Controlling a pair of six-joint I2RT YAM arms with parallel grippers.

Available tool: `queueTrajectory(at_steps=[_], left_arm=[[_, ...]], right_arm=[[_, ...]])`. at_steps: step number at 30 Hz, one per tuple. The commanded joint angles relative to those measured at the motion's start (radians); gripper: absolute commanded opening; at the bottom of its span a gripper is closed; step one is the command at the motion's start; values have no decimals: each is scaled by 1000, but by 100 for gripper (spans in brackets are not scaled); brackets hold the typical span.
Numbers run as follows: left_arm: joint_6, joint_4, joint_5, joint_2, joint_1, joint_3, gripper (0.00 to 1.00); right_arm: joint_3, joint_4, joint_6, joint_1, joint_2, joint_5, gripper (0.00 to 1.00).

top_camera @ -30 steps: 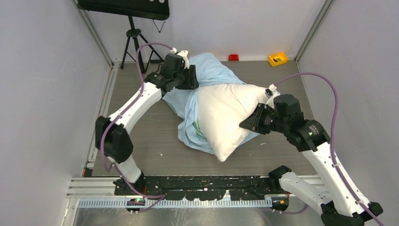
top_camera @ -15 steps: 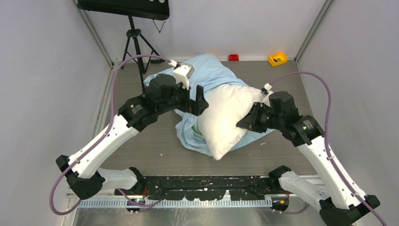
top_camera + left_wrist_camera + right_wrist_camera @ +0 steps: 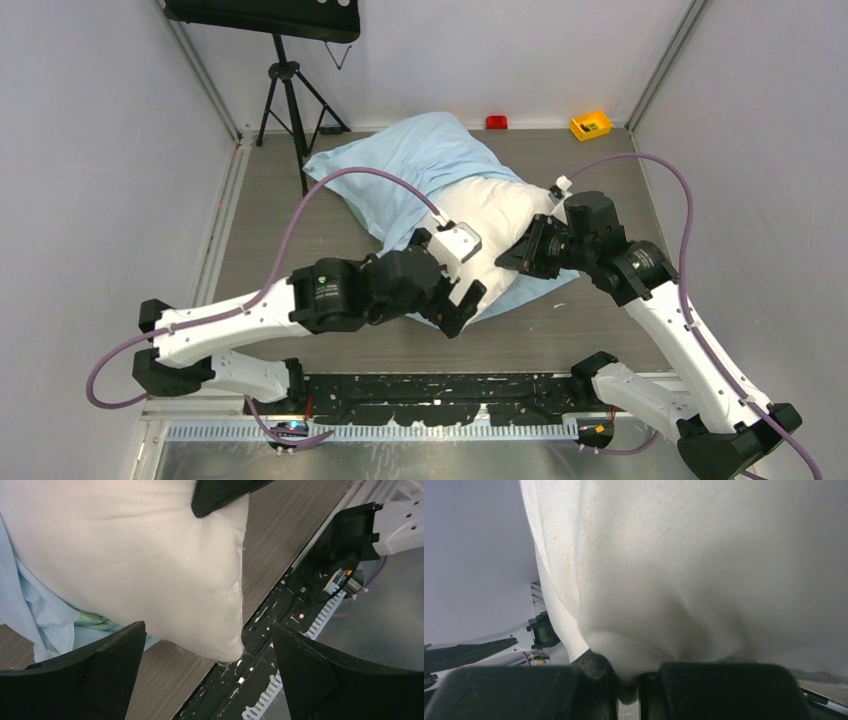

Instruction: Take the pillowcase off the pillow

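Note:
The white pillow lies in the middle of the floor, half out of the light-blue pillowcase, which covers its far end and spreads to the far left. My right gripper is shut on the pillow's right edge; white fabric is pinched between its fingers. My left gripper is open over the pillow's near corner, touching nothing. Bunched blue cloth with a mint-green edge shows beside that corner.
A black tripod stands at the far left. A red block and a yellow box sit by the back wall. The black base rail runs along the near edge, just beyond the pillow's corner.
My left arm has let go at the far end of the pillowcase and swung down to the pillow's near corner, jaws open. The pillowcase's far-left corner now lies spread out. My right gripper moved slightly inward.

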Motion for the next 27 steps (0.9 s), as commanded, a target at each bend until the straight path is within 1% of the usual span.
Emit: queueTrajectory(at_steps=[1,5,9,11,15,17,19,20,21,24,25,26,27], left_arm=[[55,-100,-210,79,-77,99,100],[60,-111,-205,135,-82,112,100],[65,-43,-175,151,-78,52,100],[37,-12,-128,154,-51,13,100],[-28,40,-10,161,40,-63,100],[-32,56,-19,159,53,-93,100],[-30,58,-46,162,61,-109,95],[-30,53,-59,166,64,-108,91],[-31,51,-72,168,66,-108,82],[-39,52,-117,163,68,-113,41],[-44,53,-127,156,68,-119,30],[-46,60,-137,139,68,-129,20],[-49,73,-150,121,68,-144,15]], right_arm=[[18,136,37,6,14,-47,0],[19,155,51,12,11,-52,0],[28,157,43,14,9,-49,0],[40,144,31,13,11,-47,0],[51,136,18,13,4,-50,0],[49,138,15,13,-1,-55,0],[46,136,11,13,-6,-55,0],[47,133,8,14,-6,-57,0],[49,128,3,13,-7,-59,0],[53,108,-12,14,-11,-44,0],[57,94,-18,14,-13,-32,0],[60,80,-25,13,-16,-17,0],[61,68,-33,14,-22,1,0]])
